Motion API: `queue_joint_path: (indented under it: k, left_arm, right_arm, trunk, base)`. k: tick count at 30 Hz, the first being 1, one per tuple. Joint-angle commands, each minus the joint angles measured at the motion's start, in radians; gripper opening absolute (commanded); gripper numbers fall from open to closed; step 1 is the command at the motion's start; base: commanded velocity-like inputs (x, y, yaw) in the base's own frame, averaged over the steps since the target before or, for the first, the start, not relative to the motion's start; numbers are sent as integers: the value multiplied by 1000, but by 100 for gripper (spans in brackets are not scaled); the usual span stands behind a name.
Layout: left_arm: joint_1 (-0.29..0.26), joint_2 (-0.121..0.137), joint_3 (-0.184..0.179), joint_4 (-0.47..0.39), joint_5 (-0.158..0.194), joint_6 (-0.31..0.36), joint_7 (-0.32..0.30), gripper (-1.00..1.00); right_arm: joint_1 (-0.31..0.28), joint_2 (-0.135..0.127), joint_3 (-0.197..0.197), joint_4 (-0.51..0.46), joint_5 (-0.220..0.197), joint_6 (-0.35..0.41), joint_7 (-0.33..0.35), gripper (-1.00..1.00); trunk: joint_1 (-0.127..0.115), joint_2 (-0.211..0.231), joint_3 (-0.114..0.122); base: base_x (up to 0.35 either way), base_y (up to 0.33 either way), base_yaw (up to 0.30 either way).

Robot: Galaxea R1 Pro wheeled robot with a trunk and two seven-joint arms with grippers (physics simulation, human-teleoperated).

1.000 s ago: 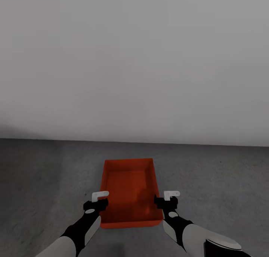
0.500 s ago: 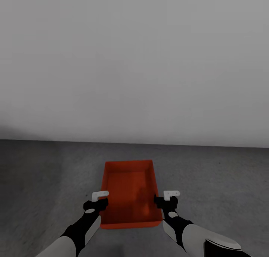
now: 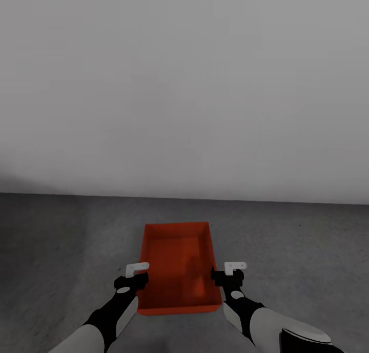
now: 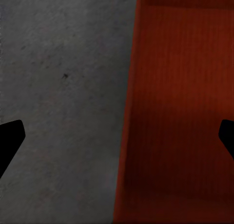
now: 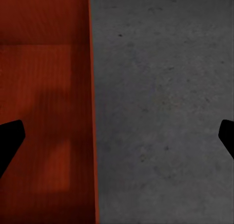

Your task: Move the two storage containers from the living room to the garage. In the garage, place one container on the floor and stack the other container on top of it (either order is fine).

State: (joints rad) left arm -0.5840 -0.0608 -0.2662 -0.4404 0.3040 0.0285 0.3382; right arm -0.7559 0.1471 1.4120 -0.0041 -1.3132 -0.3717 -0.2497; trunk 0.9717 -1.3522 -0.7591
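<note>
The orange-red storage container (image 3: 177, 265) sits open-topped in the lower middle of the head view, flat on the dark concrete floor (image 3: 61, 250) of the garage, a plain pale wall (image 3: 184, 86) filling the frame above it. And here is the change: over the last second the bin slides a touch lower and further away in the picture, the wall-floor line dropping with it, while both arms hold the same spot in the frame, so that reads as the head or trunk easing up, not the bin moving. The left gripper (image 3: 134, 273) hovers at the bin's left rim and the right gripper (image 3: 230, 272) at its right rim, each straddling a side wall. In the left wrist view the fingers (image 4: 10, 141) stand wide apart, one over bare concrete and the other over the red interior, gripping nothing; the right wrist view shows the same wide spread, one dark tip (image 5: 9, 138) over the bin, its mate over the floor, also empty. My read: this container is set down and released, so the first half of the garage placement looks done. Only one bin is in sight here, nothing stacked on it, so the second container has yet to be brought and set on top.
</note>
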Motion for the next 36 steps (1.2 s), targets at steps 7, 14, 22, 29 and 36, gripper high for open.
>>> queue_joint_path:
  k: [7,14,22,29,36]
  left_arm:
    - [0,1,-8,0,7,4,9,100]
    - [0,1,-7,3,7,4,9,100]
    - [0,1,-7,3,7,4,9,100]
    - [0,1,-7,3,7,4,9,100]
    - [0,1,-7,3,7,4,9,100]
  right_arm:
    - [0,1,7,0,-6,0,-5,100]
    - [0,2,8,0,-5,28,-6,100]
    - [0,2,11,0,-3,41,-6,100]
    - [0,1,12,0,0,30,-6,100]
    - [0,1,10,0,-2,24,-5,100]
  trunk:
    - [-27,49,21]
    - [-54,98,43]
    - [-84,154,68]
    - [-111,203,90]
    - [-138,252,112]
  base:
    - [0,0,0]
    - [0,0,0]
    - [0,0,0]
    - [0,0,0]
    - [0,0,0]
